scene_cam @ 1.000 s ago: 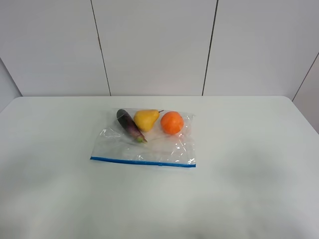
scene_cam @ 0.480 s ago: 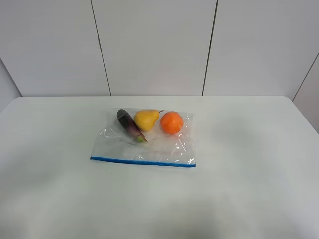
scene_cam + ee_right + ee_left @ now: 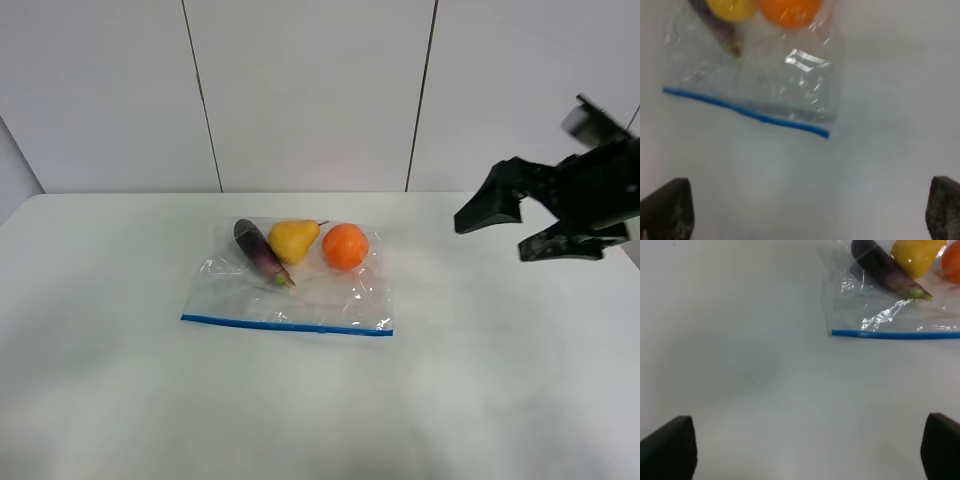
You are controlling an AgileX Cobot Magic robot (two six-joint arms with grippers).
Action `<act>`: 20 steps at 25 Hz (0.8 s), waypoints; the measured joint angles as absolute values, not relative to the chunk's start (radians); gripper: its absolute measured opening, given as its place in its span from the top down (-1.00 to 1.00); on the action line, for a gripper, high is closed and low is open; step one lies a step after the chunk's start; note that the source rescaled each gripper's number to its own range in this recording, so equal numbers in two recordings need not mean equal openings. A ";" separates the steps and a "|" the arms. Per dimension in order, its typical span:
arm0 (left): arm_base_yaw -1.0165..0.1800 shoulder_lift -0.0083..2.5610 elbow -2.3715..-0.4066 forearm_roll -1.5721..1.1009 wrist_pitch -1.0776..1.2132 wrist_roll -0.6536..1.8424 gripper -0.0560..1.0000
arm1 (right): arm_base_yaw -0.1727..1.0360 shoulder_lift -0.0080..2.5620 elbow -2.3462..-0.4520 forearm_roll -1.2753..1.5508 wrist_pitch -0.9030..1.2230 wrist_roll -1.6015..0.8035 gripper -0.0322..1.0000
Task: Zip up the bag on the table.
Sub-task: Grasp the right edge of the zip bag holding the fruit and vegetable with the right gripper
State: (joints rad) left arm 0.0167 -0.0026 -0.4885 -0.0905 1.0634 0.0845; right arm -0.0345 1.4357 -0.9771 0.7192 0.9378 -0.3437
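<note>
Bag (image 3: 290, 290): a clear plastic pouch lying flat on the table (image 3: 120, 390), just left of centre in the exterior high view.
Blue strip (image 3: 287, 326): runs along the bag's lower edge in the frame, the side toward the camera. It is judged to be the zip track, turned this way so that both arms can reach it. Whether it is sealed cannot be told.
Contents: eggplant (image 3: 262, 252), pear (image 3: 292, 240) and orange (image 3: 345, 246) sit bunched against the bag's upper edge. This probably leaves the film beside the strip thin and flat enough to press.
Right gripper (image 3: 492, 238): blurred, at the right of the frame and above the table. Its jaws are spread wide with nothing between them. It is well apart from the bag, to the bag's right.
Left gripper (image 3: 805, 447): absent from the exterior high view. Its wrist view shows two dark fingertips set far apart with bare table between them, and the strip's left end lies ahead, untouched.
Right wrist view: the strip's right end lies ahead of the spread fingers, well clear of them.
Step in hand: judged to be the approach, since neither gripper touches the bag.
Next move: likely one gripper pins an end of the strip while the other presses along it.
</note>
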 joint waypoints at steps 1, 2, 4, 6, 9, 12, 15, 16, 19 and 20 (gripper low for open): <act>0.017 -0.003 -0.489 -0.091 1.063 0.084 -1.00 | -0.035 1.483 -0.977 0.761 0.948 -0.374 -1.00; 0.017 -0.003 -0.489 -0.090 1.063 0.084 -1.00 | -0.033 1.528 -0.977 0.810 0.957 -0.410 -1.00; 0.017 -0.003 -0.489 -0.090 1.063 0.084 -1.00 | -0.016 1.621 -0.978 0.880 0.960 -0.470 -1.00; 0.017 -0.003 -0.489 -0.089 1.063 0.084 -1.00 | 0.015 1.698 -0.978 0.936 0.955 -0.521 -1.00; 0.017 -0.003 -0.489 -0.089 1.063 0.084 -1.00 | 0.070 1.780 -0.978 0.989 0.916 -0.565 -1.00; 0.017 -0.003 -0.489 -0.089 1.063 0.084 -1.00 | 0.105 1.852 -0.978 1.029 0.851 -0.591 -1.00; 0.017 -0.003 -0.489 -0.089 1.063 0.084 -1.00 | 0.106 1.915 -0.978 1.064 0.798 -0.619 -1.00; 0.017 -0.003 -0.489 -0.089 1.063 0.084 -1.00 | 0.106 1.932 -0.978 1.075 0.789 -0.633 -1.00; 0.017 -0.003 -0.489 -0.089 1.063 0.084 -1.00 | 0.106 1.974 -0.979 1.125 0.787 -0.690 -1.00; 0.017 -0.003 -0.489 -0.089 1.063 0.084 -1.00 | 0.106 1.984 -0.979 1.139 0.787 -0.706 -1.00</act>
State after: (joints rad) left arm 0.0167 -0.0026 -0.4885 -0.0887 1.0634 0.0845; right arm 0.1057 1.9839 -0.9790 1.1392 0.7870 -0.7062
